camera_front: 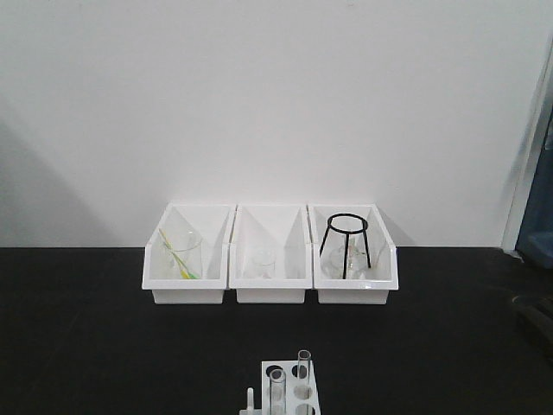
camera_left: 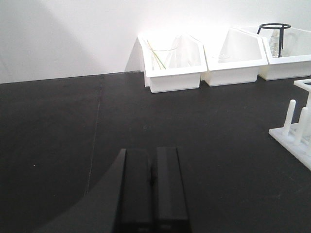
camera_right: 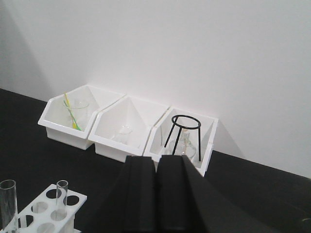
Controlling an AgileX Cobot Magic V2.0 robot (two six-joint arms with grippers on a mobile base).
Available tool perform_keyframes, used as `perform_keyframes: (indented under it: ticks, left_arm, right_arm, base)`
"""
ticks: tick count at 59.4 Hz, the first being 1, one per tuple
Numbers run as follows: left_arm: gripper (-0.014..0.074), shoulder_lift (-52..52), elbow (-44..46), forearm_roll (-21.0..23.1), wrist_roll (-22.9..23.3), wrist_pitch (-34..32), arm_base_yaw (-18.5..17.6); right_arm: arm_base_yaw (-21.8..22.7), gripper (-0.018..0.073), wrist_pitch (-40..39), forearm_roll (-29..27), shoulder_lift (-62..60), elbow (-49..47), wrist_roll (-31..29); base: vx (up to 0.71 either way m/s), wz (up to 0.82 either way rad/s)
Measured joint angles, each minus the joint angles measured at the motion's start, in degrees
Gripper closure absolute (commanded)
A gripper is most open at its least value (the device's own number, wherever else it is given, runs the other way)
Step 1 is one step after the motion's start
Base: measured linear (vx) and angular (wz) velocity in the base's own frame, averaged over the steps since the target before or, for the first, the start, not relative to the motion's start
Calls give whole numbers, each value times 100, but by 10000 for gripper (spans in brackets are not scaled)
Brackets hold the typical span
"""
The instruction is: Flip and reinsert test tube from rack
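Observation:
The white rack (camera_front: 289, 391) stands at the near edge of the black table, cut off by the front view's bottom border. Two clear test tubes stand upright in it, one taller at the back (camera_front: 303, 367) and one in front (camera_front: 276, 389). My left gripper (camera_left: 151, 151) is shut and empty, low over bare table, with the rack's pegs (camera_left: 290, 115) far to its right. Shut and empty too, my right gripper (camera_right: 155, 159) is raised above the table; the rack (camera_right: 81, 196) and its tubes (camera_right: 61, 198) lie to its lower left.
Three white open-fronted bins (camera_front: 188, 294) stand in a row against the back wall. The left one holds a beaker with a yellow-green rod (camera_front: 183, 257), the middle a small beaker (camera_front: 262, 262), the right a black ring stand (camera_front: 347, 246) over a flask.

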State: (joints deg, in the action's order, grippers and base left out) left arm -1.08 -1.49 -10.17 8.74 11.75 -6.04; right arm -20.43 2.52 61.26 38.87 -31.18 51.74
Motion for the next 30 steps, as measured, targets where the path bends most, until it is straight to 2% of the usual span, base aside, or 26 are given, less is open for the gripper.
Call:
perform_keyframes:
  ticks: [19, 25, 30]
  left_arm:
    - [602, 0, 0, 0, 0, 0, 0]
    - [602, 0, 0, 0, 0, 0, 0]
    - [602, 0, 0, 0, 0, 0, 0]
  right_arm:
    - [0, 570, 21, -68, 5, 7, 0]
    - [0, 570, 100, -634, 5, 7, -210]
    - [0, 570, 341, -1655, -8, 7, -927]
  base:
    - [0, 0]
    - [0, 0]
    - [0, 0]
